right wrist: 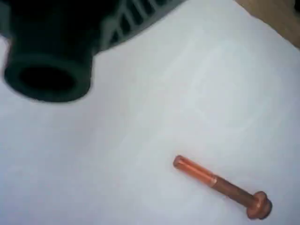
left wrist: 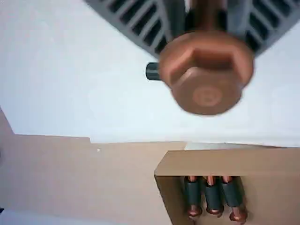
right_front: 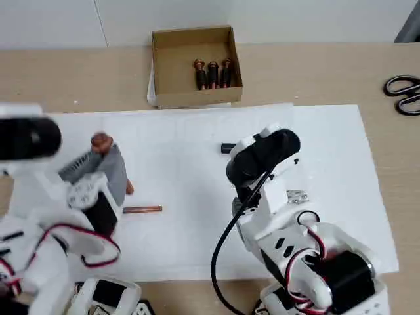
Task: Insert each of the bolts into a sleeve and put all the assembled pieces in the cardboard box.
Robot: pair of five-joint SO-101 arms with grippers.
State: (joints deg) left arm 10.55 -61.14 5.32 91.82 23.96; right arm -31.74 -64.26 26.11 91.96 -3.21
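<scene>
My left gripper (right_front: 105, 164) is shut on a copper bolt (right_front: 100, 140), held above the left side of the white paper with its hex head (left wrist: 206, 75) toward the box. My right gripper (right wrist: 56, 33) is shut on a black sleeve (right wrist: 47, 77), its open end over the paper. Another copper bolt (right_front: 142, 209) (right wrist: 220, 187) lies flat on the paper between the arms. A loose black sleeve (right_front: 228, 147) (left wrist: 152, 71) lies near the paper's middle. The cardboard box (right_front: 172, 65) at the back holds three assembled pieces (right_front: 212, 73) (left wrist: 213, 197) side by side.
The white paper sheet (right_front: 328, 131) covers the work area on the wooden table (right_front: 315, 72). Scissors (right_front: 403, 95) lie at the far right edge. A small metal part (right_front: 296, 195) belongs to the right arm (right_front: 262, 157).
</scene>
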